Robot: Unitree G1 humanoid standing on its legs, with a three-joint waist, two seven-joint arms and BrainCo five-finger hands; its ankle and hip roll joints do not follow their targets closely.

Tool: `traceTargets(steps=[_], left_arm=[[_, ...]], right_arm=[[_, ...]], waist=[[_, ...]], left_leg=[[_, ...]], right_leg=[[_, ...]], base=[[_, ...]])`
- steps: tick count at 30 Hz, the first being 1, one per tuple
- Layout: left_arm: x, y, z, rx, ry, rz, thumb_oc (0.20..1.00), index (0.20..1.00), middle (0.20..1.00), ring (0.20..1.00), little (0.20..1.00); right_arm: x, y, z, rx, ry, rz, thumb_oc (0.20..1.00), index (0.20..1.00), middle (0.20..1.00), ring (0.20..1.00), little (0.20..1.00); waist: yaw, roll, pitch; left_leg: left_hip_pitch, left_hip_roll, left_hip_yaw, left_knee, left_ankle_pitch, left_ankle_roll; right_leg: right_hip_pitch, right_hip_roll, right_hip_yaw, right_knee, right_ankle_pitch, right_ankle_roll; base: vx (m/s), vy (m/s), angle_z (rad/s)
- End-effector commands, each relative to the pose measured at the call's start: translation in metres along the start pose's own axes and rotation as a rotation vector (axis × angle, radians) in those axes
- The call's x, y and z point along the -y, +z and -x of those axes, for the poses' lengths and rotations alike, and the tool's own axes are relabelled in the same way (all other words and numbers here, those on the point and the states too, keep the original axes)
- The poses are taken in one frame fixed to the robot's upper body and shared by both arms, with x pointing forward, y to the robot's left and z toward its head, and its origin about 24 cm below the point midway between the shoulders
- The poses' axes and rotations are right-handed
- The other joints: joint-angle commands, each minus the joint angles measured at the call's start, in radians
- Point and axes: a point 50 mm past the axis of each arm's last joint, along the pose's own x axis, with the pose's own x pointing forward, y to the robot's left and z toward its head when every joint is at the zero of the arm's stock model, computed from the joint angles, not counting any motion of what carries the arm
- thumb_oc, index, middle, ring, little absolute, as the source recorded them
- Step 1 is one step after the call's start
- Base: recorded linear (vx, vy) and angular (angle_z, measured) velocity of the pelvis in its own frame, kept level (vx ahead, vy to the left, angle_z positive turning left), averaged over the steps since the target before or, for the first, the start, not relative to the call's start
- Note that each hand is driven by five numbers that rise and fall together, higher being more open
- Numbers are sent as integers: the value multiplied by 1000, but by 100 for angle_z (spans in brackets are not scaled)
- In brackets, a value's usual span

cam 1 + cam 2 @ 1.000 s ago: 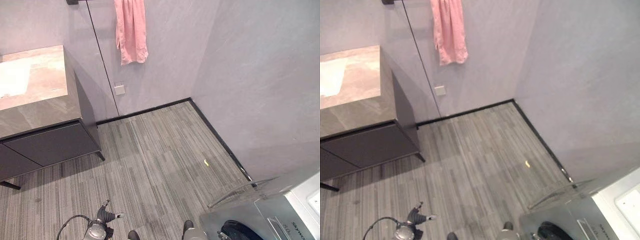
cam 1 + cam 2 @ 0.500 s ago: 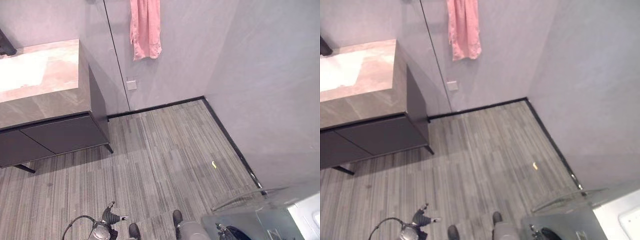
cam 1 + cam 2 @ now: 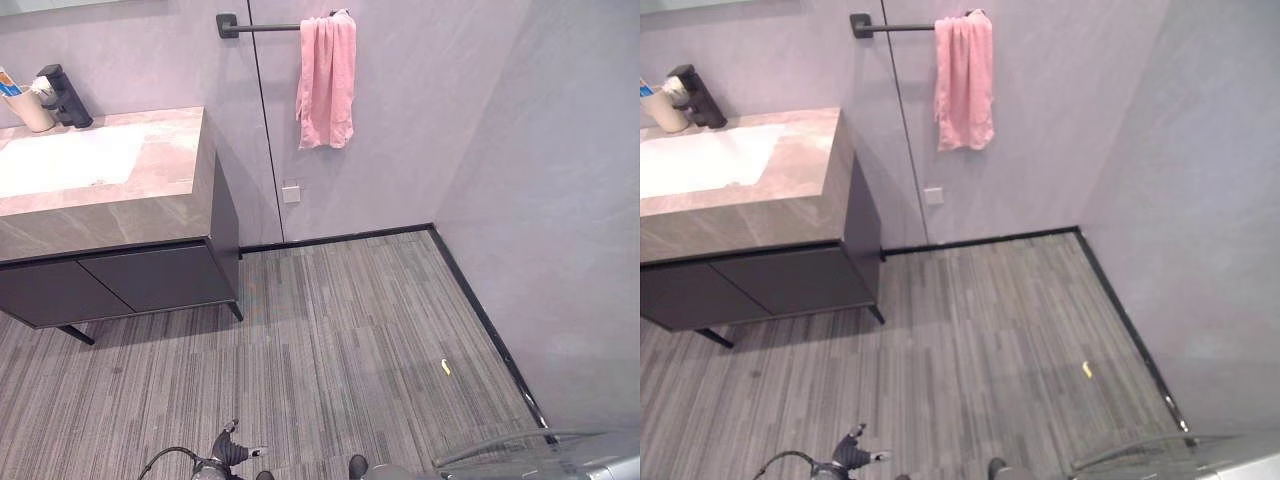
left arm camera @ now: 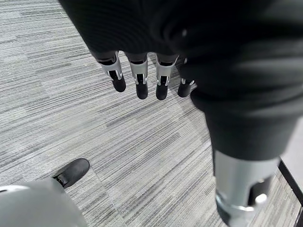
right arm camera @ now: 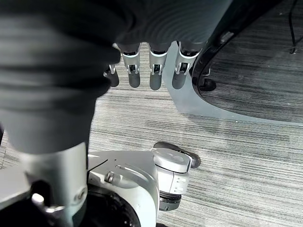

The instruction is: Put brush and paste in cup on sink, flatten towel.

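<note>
A pink towel hangs bunched at the right end of a black wall bar. A beige cup stands at the back left of the stone sink counter, beside a black tap; something blue and white sticks out of the cup. My left hand hangs low over the carpet, its fingers straight and holding nothing. My right hand also hangs over the floor with straight, bare fingers.
A white basin is set in the counter above dark cabinet doors. A wall socket sits below the towel. A small yellow scrap lies near the right wall. A white appliance's curved edge is close to my right hand.
The whole picture has shifted, so the camera moved: the cup, tap and towel bar have come into view, and the white appliance has slid out at the lower right. Both hands still hang.
</note>
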Motion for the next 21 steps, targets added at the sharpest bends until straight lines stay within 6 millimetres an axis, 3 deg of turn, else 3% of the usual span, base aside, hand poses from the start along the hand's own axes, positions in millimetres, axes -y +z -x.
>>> traceTargets(steps=[1, 2, 3, 8, 14, 21], left_arm=[[-18, -18, 3, -81, 43, 88, 1000, 1000, 1000, 1000, 1000], [-18, -18, 3, -81, 43, 88, 1000, 1000, 1000, 1000, 1000], [-13, -27, 5, -124, 16, 55, 1000, 1000, 1000, 1000, 1000], [-13, -40, 9, -178, 0, 22, 1000, 1000, 1000, 1000, 1000], [-17, -46, 11, -205, 6, 4, 1000, 1000, 1000, 1000, 1000], [-17, -39, 9, -179, 6, -6, 1000, 1000, 1000, 1000, 1000]], right_arm=[[28, 82, -24, 177, -136, -164, 1000, 1000, 1000, 1000, 1000], [28, 82, -24, 177, -136, -164, 1000, 1000, 1000, 1000, 1000], [27, 66, -24, 108, -137, -145, 1000, 1000, 1000, 1000, 1000], [26, 47, -21, 31, -138, -119, 1000, 1000, 1000, 1000, 1000], [24, 45, -22, 11, -127, -77, 1000, 1000, 1000, 1000, 1000], [24, 49, -22, 24, -120, -67, 1000, 1000, 1000, 1000, 1000]], waist=[[43, -47, 16], [43, -47, 16], [40, -44, -11], [43, -48, -32], [49, -54, -32], [53, -51, -22]], left_leg=[[-17, -78, 17, 160, -61, 32], [-17, -78, 17, 159, -61, 32], [34, -83, 12, 72, -50, 28], [78, -84, 15, 11, -33, 19], [77, -88, 8, 10, -43, 22], [61, -107, -5, 31, -64, 41]], right_leg=[[73, -45, -17, -70, 62, 36], [73, -45, -18, -70, 62, 36], [115, -40, -15, -147, 86, 41], [167, -44, -24, -217, 111, 49], [174, -58, -23, -236, 125, 59], [154, -87, -22, -188, 118, 73]], base=[[23, -6, 5], [82, -37, 7], [82, -37, 2], [78, -35, 7], [13, 13, 5], [-3, 111, 8]])
